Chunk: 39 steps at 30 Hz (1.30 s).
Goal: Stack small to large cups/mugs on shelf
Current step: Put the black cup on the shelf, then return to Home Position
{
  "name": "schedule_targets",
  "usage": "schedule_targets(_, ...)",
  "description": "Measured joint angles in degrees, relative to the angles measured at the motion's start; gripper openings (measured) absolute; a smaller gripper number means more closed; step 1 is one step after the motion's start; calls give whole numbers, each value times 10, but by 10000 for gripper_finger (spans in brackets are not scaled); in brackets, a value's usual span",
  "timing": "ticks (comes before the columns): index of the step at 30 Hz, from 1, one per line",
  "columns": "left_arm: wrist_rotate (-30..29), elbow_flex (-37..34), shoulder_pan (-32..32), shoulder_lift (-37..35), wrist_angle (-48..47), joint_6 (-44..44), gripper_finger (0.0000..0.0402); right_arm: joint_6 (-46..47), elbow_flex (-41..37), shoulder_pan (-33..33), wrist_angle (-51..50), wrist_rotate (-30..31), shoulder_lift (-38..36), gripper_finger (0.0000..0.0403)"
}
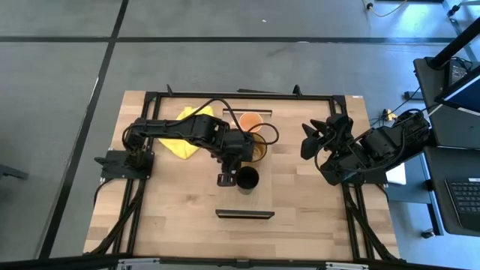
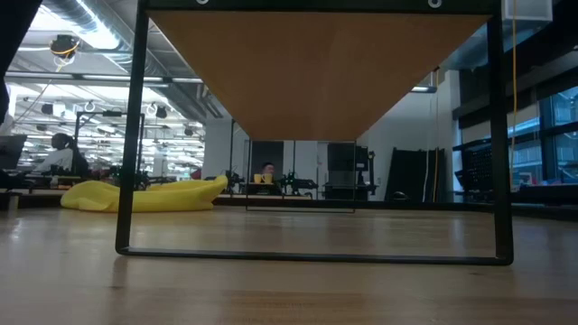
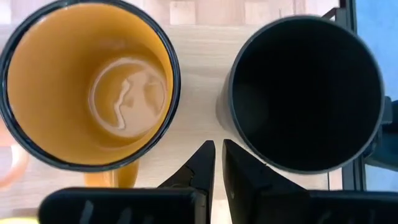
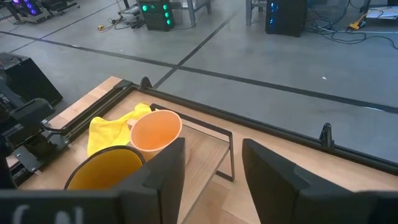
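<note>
High view: three vessels are counted on the shelf [image 1: 247, 161], one black cup [image 1: 248, 178], one amber mug [image 1: 256, 148], one peach mug [image 1: 250, 121]. They are lined up along the shelf's length, the peach mug nearest the far bracket, the black cup nearer the near bracket [image 1: 245, 214]. One yellow cloth [image 1: 186, 135] is seen on the desk [image 1: 315, 210] beside the shelf, near the peach mug. The left claw [image 1: 226, 178] is placed just beside the black cup. The right claw [image 1: 311, 142] is held above the right part of the desk, well apart from the shelf; bare desk lies between.

Low view: the shelf's underside [image 2: 316, 72] and one dark bracket frame [image 2: 135, 135] are shown; the cloth [image 2: 144, 194] is seen beyond.

Left wrist view: two rims are seen side by side, apart, amber mug [image 3: 87, 87] and black cup [image 3: 305, 93]. The left claw [image 3: 218, 163] is nearly pressed together, pinching nothing.

Right wrist view: the right claw [image 4: 211, 168] is spread, nothing between
</note>
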Motion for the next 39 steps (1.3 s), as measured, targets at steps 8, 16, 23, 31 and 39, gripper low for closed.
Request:
schedule_targets(8, 25, 0, 0, 0, 19, 7, 24, 0, 0, 0, 0, 0, 0, 161)
schedule_targets(16, -7, 0, 3, 0, 21, 23, 21, 0, 0, 0, 0, 0, 0, 161)
schedule_targets(23, -35, 0, 21, -4, 18, 46, 21, -9, 0, 0, 0, -3, 0, 161)
schedule_targets(31, 84, 0, 43, -69, 90, 78, 21, -64, 0, 0, 21, -50, -15, 161)
schedule_targets(39, 230, 0, 74, -150, 200, 104, 20, -482, 0, 0, 398, -144, -42, 161)
